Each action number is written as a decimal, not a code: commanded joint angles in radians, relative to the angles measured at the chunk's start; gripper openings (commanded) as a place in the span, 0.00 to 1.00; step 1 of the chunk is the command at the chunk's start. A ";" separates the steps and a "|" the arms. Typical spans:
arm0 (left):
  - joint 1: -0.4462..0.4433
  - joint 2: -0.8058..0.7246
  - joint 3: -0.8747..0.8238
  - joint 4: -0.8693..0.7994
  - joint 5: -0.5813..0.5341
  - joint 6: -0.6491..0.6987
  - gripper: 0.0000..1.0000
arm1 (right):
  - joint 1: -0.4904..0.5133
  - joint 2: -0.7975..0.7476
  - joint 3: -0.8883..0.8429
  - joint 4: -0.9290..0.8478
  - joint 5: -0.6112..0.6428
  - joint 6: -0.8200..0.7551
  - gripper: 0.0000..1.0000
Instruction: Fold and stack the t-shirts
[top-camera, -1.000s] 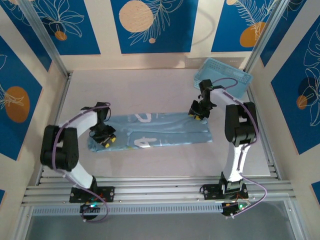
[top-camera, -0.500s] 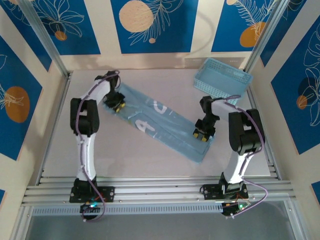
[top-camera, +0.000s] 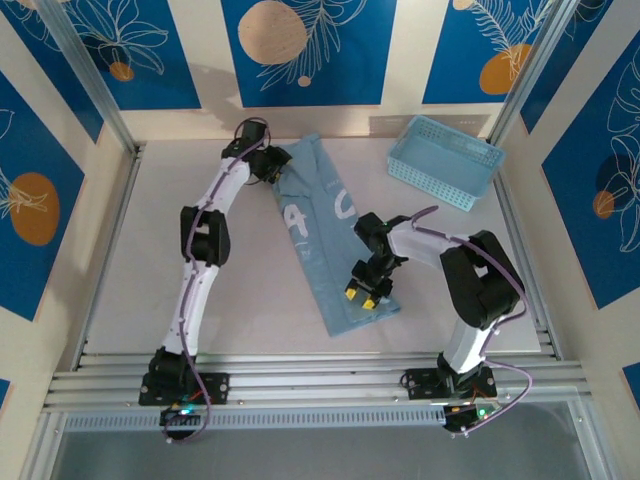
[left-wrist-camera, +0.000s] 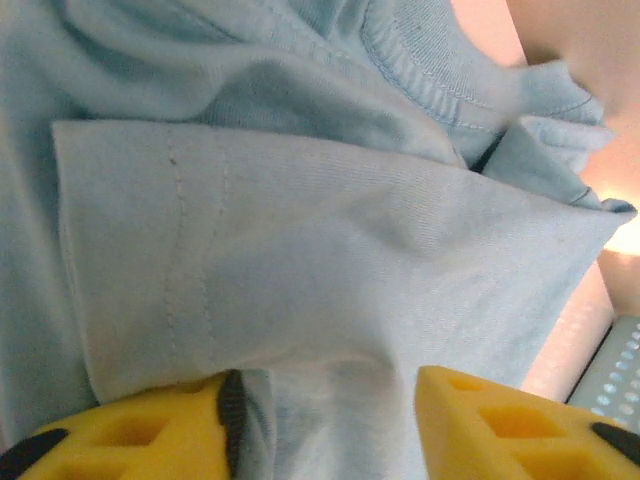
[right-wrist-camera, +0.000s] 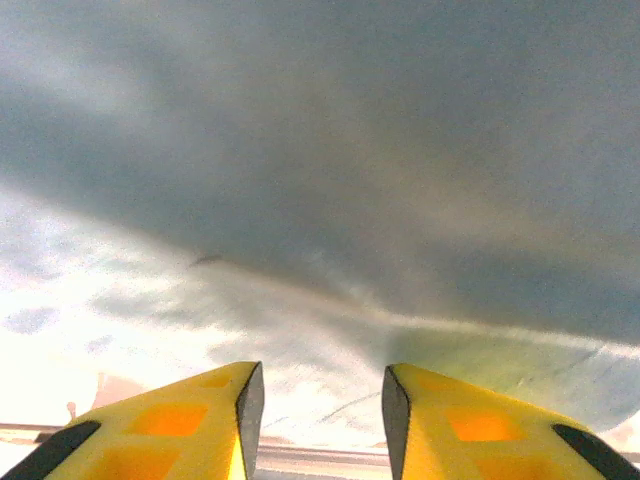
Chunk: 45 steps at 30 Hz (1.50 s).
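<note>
Grippers have swung the load round: the left gripper (top-camera: 268, 165) is now stretched out to 12 o'clock at the far wall, and the right gripper (top-camera: 365, 292) is drawn in to about 5 o'clock, where a second ago they sat at 9 and 3. On the pale counter (top-camera: 270, 300) the t-shirt (top-camera: 320, 235), already narrowed to a long band, has turned with them and now runs from 12 o'clock down towards 5, lying flat. The lattice basket (top-camera: 445, 160) rests apart at 2 o'clock. White lettering (top-camera: 318, 212) shows on the upper half of the band. Close up, the left gripper (left-wrist-camera: 325, 400) has sleeve cloth running between its parted yellow fingers (left-wrist-camera: 480, 420), and the right gripper (right-wrist-camera: 318, 395) hovers hard over blurred fabric; whether either grips or has let go I cannot tell. The band looks set for its end-over-end fold (my judgement only).
</note>
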 joint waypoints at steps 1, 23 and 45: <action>0.000 -0.160 0.006 -0.097 -0.080 0.068 0.55 | -0.028 -0.082 0.084 -0.078 0.009 -0.022 0.43; -0.114 -0.611 -0.939 0.074 -0.100 -0.160 0.45 | -0.218 0.328 0.548 0.081 -0.015 -0.462 0.41; -0.114 -0.164 -0.286 -0.186 -0.034 -0.001 0.38 | -0.168 0.281 0.329 0.111 0.020 -0.146 0.41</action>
